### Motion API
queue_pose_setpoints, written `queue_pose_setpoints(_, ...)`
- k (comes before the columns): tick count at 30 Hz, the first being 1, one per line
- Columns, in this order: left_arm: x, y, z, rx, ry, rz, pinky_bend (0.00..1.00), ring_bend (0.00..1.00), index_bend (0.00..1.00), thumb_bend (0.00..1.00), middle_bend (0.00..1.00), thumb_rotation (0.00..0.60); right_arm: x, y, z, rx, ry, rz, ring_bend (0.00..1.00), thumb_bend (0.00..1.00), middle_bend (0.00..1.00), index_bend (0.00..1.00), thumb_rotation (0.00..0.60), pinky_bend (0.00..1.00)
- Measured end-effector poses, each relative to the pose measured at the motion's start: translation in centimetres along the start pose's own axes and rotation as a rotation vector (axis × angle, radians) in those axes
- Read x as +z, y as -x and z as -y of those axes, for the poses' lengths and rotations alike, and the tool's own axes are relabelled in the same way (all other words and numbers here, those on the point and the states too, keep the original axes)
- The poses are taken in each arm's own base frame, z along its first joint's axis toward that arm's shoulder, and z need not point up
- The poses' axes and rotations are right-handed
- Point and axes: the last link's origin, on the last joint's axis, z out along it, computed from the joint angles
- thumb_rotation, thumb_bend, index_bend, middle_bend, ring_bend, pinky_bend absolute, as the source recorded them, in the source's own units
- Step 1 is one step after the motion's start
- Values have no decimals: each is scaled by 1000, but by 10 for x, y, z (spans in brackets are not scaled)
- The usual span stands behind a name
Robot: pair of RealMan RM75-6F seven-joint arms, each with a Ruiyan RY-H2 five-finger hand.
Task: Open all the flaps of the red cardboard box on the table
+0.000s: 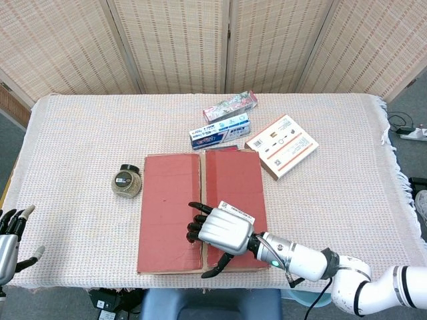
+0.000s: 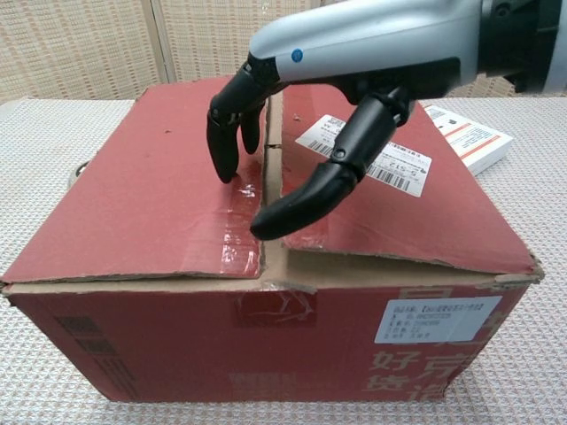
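Red cardboard box sits lower centre of frame, top flaps shut. My right hand holds nothing, fingers curled down at the centre seam. My left hand, lower left, open, idle.

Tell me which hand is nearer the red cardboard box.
Right. The right hand is over the red cardboard box, fingers curled down at the centre seam. The left hand sits off at the table's near-left edge.
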Motion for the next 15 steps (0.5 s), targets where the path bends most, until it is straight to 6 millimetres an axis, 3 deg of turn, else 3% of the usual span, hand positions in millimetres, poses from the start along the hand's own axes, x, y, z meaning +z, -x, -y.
queue_pose_setpoints(15, 7, -5, 2, 16, 2, -14, 0, 120, 126, 290, 186, 600, -15, -8, -10, 19, 79, -89, 434, 12, 487, 426, 201, 0)
